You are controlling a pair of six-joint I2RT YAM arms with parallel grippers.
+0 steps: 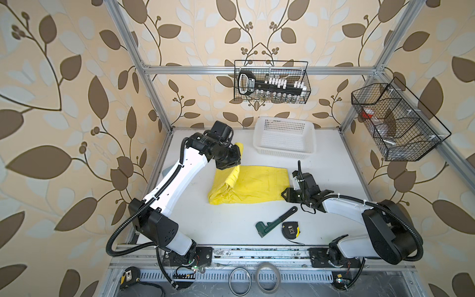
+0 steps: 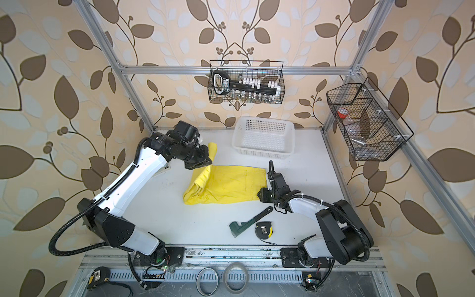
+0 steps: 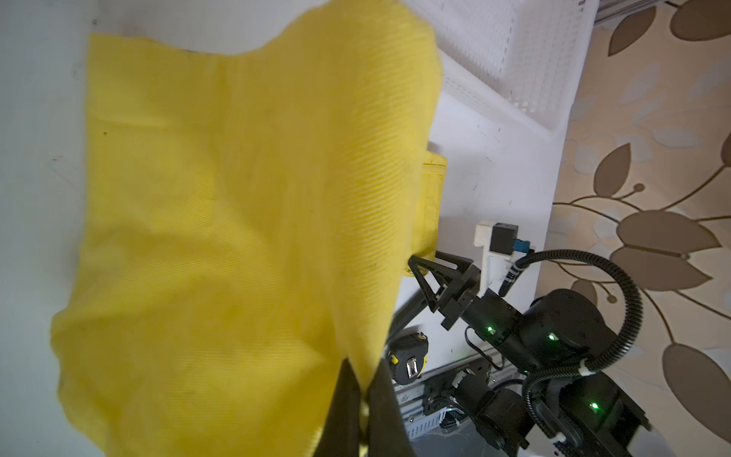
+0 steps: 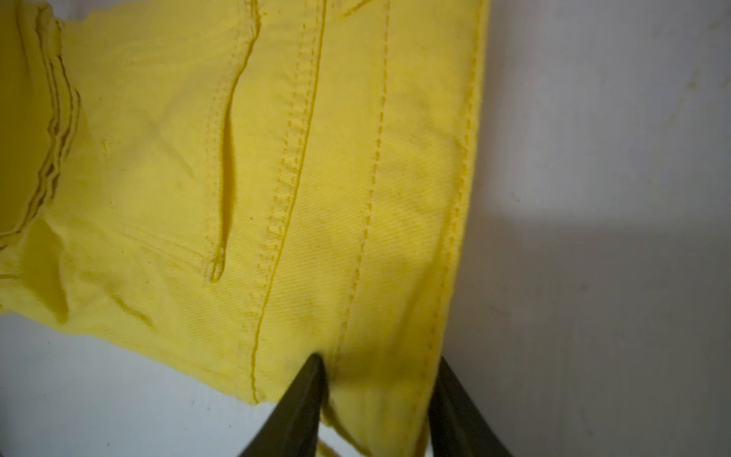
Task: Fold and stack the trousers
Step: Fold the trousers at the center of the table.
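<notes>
At the left pincer [image 3: 362, 382]: clenched on the leg end of the trousers [image 1: 257, 186], holding that cloth raised above the counter, just left of its middle. Outward from there: hangs down to the rest of the garment, lying flat mid-counter between the two pincers, long axis left to right, bunched fold at the left end, waist at the right. At the right pincer [image 4: 379, 366]: set astride the near right corner of the waistband, jaws part closed with cloth between; cannot tell whether biting yet. Nearer the leg end by far: the left pincer; nearer the waist: the right. Probably calls for carrying the raised end rightward along that axis, over the flat part, with the right corner pinned.
</notes>
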